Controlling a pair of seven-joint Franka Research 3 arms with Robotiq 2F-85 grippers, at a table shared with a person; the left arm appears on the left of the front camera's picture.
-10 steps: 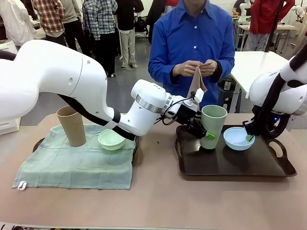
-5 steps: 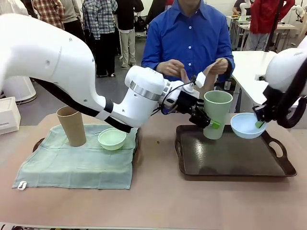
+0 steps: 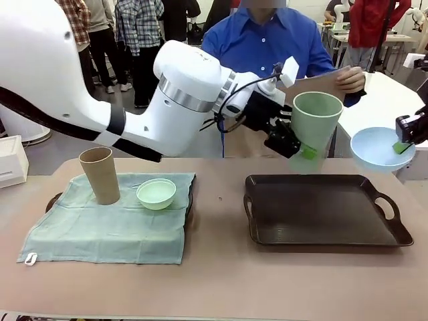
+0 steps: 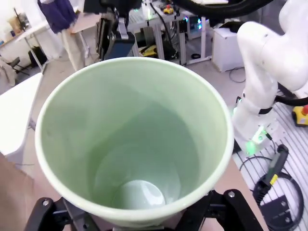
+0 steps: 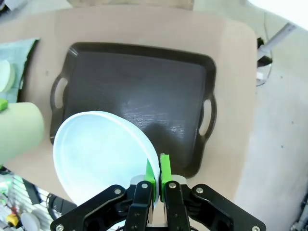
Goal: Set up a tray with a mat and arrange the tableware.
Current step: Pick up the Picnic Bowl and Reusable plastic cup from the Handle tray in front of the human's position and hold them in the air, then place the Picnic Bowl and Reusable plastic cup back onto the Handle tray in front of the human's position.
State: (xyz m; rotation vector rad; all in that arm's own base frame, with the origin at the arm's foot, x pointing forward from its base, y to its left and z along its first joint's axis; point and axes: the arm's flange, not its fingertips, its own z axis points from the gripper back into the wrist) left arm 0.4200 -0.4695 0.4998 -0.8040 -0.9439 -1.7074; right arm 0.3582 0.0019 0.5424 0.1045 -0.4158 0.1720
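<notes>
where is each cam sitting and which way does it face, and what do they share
Front view: between the arms, facing the person across the table; left gripper holds the sage green cup, right gripper the light blue bowl.
Left wrist view: looks into the cup.
Right wrist view: looks down past its fingers pinching the bowl's rim at the dark tray.
Shared: tray, cup and bowl.

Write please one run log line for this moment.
left hand: holds sage green cup above table | right hand: pinches light blue bowl rim, lifted | dark tray: bare
</notes>
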